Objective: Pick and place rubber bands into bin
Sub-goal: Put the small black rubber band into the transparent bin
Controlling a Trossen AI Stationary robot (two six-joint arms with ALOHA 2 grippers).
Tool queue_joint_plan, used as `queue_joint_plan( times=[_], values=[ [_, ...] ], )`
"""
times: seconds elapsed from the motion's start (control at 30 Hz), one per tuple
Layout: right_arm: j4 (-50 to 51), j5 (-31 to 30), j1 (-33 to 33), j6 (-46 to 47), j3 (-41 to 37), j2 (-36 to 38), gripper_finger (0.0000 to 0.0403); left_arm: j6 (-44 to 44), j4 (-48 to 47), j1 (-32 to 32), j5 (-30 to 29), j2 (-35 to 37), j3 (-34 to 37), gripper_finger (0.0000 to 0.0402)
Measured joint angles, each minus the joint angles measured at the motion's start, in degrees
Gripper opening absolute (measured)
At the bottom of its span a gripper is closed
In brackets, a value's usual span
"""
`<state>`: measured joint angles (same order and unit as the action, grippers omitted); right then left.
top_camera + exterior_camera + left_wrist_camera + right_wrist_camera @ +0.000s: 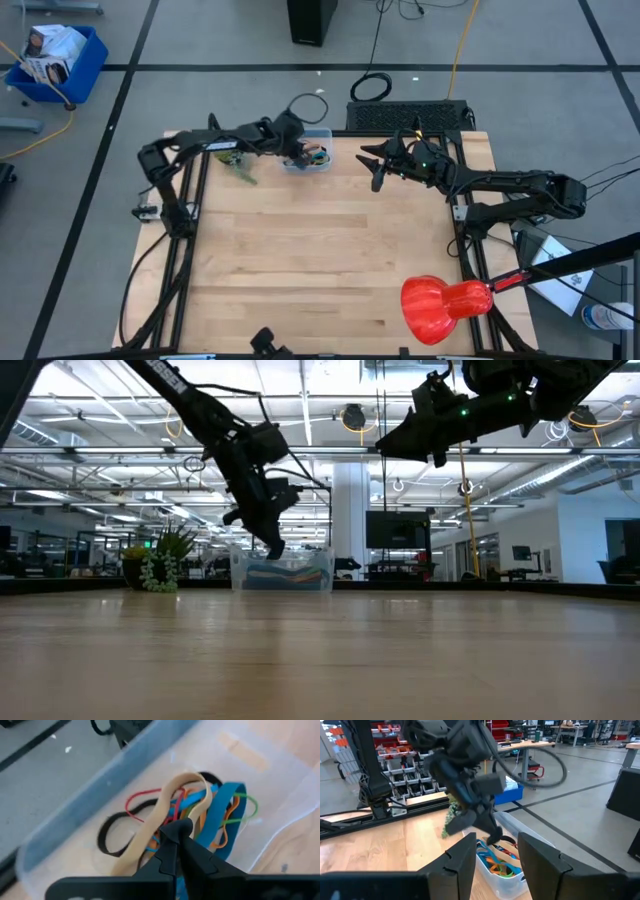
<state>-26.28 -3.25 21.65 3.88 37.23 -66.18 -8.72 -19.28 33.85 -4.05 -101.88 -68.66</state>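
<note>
You have the left gripper poised over the small clear plastic rectangular bin, which sits at about twelve o'clock on the pale wooden table, near its far edge. In the left wrist view the two dark fingers are pressed together, and a tan rubber band loops up from right at their tips; whether it is still pinched or only lies against them I cannot tell. Below it, the rest of the thin coloured rubber bands, blue, red, orange, green and black, lie heaped on the bin floor.

The relation that matters: the pile lies straight beneath the clenched jaws, inside the bin walls, and the tan loop's long axis runs from the fingertips out across the heap. If that band is held, a release here should let it fall inside, not over the rim.

The left arm reaches in from nine o'clock, its wrist pitched down so the fingers point into the bin. It is far the nearer arm. Your right gripper waits raised just to the three o'clock side of the bin, jaws spread and holding nothing. I see no loose bands on the table.
</note>
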Motion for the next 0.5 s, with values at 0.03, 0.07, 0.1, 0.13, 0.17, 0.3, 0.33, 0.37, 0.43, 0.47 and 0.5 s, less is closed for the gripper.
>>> queue_joint_plan(
  times=[0.03,0.07,0.1,0.13,0.17,0.3,0.33,0.37,0.43,0.47,0.5],
  values=[
    [0.00,-0.02,0.00,0.00,0.00,0.00,0.0141,0.01,0.19,-0.05,0.04,-0.74,0.00,0.0015],
    [0.02,-0.01,0.00,-0.01,0.00,0.00,0.0141,0.01,0.23,-0.08,0.07,-1.35,0.00,0.0011],
    [0.02,-0.01,0.00,-0.02,0.00,-0.01,0.0141,0.01,0.21,-0.10,0.36,-1.82,0.00,0.0008],
    [0.02,0.00,0.00,-0.02,0.00,0.01,0.0141,-0.01,0.20,-0.06,0.69,-2.18,0.00,0.0007],
    [0.02,0.00,0.00,-0.02,0.00,0.01,0.0141,-0.01,0.21,-0.05,1.06,-2.43,0.00,0.0007],
    [0.55,0.00,0.00,-0.04,0.00,0.01,0.0141,-0.01,0.27,-0.10,1.11,-2.61,0.00,0.0034],
    [0.87,0.00,0.00,-0.04,0.00,0.01,0.0141,0.03,0.29,-0.11,1.11,-2.61,0.00,0.0042],
    [1.29,0.00,0.00,-0.04,0.00,-0.01,0.0141,0.27,0.31,-0.11,1.11,-2.61,0.00,0.0050],
    [1.94,0.00,0.00,-0.04,0.00,0.00,0.0141,1.51,0.34,-0.11,1.12,-2.61,0.00,0.0063],
    [2.22,0.00,0.00,-0.04,0.00,0.01,0.0141,2.01,0.39,-0.11,1.13,-2.61,0.00,0.0068],
    [2.44,0.00,0.00,-0.04,0.00,0.00,0.0141,2.29,0.42,-0.11,1.18,-2.60,0.00,0.0074]
  ],
)
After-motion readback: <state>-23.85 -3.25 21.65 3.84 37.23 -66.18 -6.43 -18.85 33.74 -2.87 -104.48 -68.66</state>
